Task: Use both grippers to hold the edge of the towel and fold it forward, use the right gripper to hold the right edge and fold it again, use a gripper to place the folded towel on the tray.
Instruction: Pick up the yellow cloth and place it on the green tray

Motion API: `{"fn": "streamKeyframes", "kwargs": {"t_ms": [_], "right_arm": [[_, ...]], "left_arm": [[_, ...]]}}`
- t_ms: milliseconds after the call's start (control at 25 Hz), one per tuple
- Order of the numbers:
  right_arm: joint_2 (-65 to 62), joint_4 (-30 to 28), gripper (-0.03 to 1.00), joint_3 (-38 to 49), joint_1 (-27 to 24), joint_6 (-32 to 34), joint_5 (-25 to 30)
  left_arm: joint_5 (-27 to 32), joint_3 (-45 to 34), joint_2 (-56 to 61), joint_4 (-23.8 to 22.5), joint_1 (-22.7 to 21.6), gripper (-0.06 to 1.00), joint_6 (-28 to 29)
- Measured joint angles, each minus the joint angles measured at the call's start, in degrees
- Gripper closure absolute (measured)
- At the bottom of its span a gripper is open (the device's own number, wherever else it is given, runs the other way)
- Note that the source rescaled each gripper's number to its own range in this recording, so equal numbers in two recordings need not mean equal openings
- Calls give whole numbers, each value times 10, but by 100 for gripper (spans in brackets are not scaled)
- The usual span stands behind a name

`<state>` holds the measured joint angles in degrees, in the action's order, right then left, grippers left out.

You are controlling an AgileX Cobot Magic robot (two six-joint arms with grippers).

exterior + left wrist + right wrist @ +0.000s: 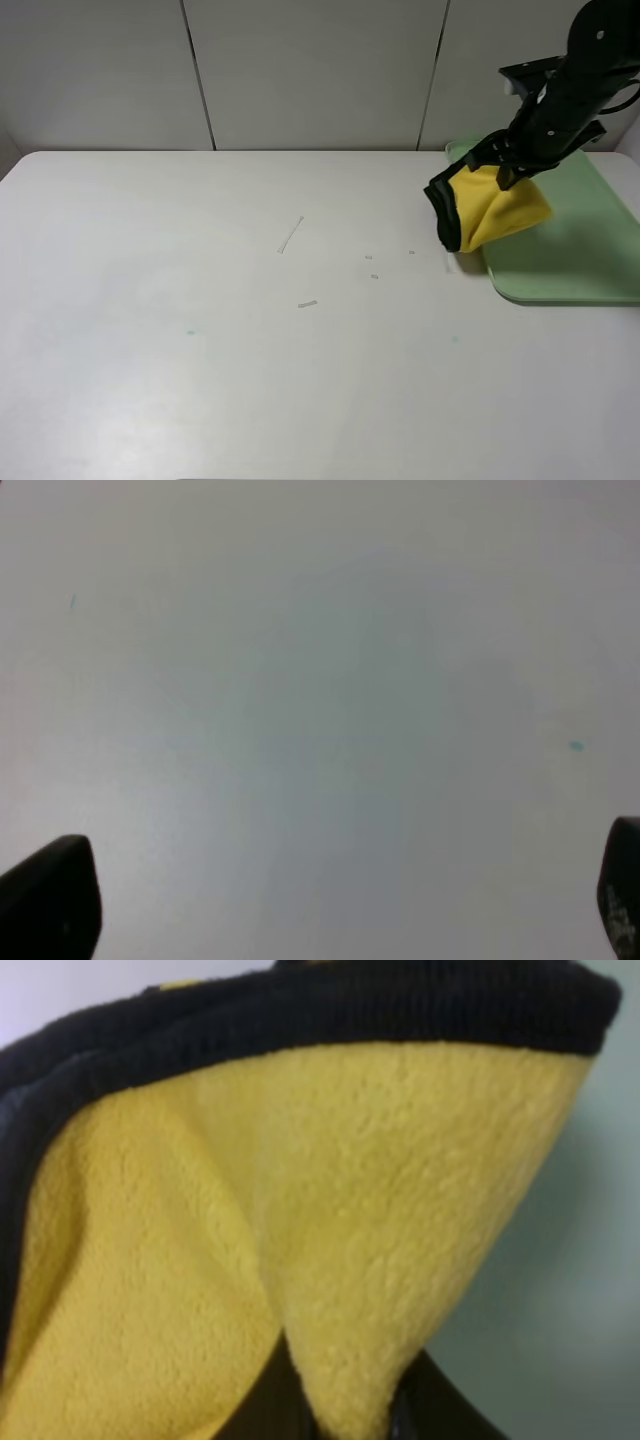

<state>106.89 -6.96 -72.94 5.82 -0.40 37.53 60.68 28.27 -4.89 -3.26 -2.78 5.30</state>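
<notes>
At the frame's upper right, the right gripper (508, 172) clamps the bunched towel (490, 208) over the tray's (585, 250) left rim; the left gripper (330, 900) gapes wide above the bare desk (250, 330).

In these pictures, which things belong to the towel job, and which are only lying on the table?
Belonging to the job:
- yellow towel, bunched, held over the tray's near-left corner
- pale green tray
- right gripper, jaws closed on the towel
- left gripper, jaws open over bare table

Only lying about:
- small scraps on the white table
</notes>
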Motion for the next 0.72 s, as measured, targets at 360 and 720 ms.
{"fn": "streamKeyframes", "kwargs": {"t_ms": [360,720], "right_arm": [[6,-4,88,-3,-147,-23,-28],[56,11,88,-3,-177,-28,-35]], "left_arm": [[0,0,0,0,0,-6,0],[0,0,0,0,0,-6,0]]}}
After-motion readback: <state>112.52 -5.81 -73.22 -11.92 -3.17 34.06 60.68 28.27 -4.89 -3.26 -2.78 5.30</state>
